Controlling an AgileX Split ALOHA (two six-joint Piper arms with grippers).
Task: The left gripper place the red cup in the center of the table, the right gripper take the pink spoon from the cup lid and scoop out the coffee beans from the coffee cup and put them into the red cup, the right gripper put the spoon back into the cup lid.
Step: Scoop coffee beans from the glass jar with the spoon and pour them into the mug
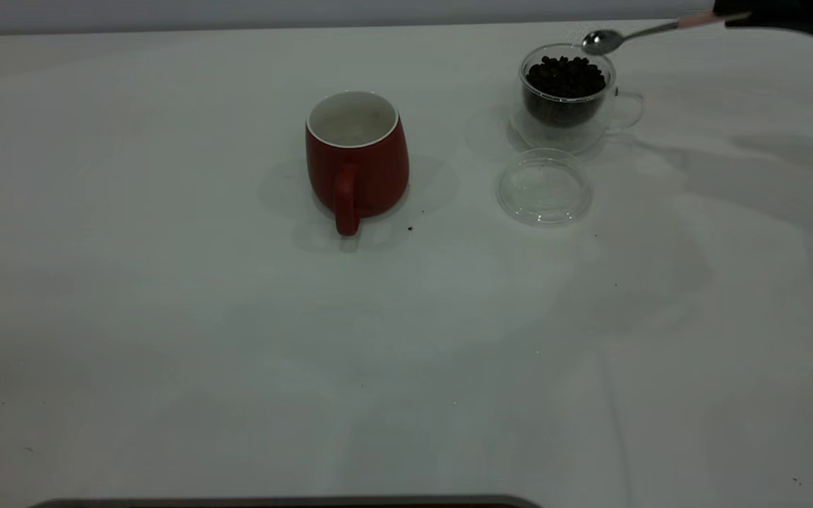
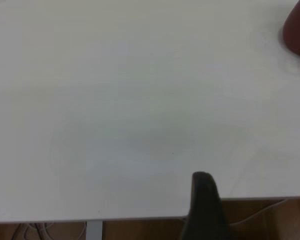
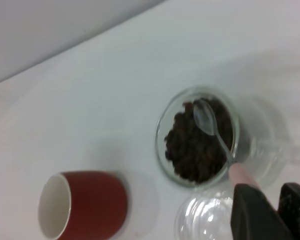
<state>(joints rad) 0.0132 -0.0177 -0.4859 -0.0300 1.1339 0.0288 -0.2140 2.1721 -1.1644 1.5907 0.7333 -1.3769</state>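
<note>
Scooping step: right tool (image 3: 262, 202) grips the pink spoon (image 1: 632, 33), bowl empty above the coffee cup (image 1: 567, 95); next, dip into beans. Red cup (image 1: 356, 159) sits mid-counter (image 1: 166, 317); left tool's state unclear

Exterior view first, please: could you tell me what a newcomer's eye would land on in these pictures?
The red cup stands upright and empty near the middle of the white table, its handle toward the camera. To its right, the glass coffee cup is full of dark coffee beans, with the clear cup lid lying just in front of it. The right gripper holds the pink spoon, bowl empty, just above the beans.
</note>
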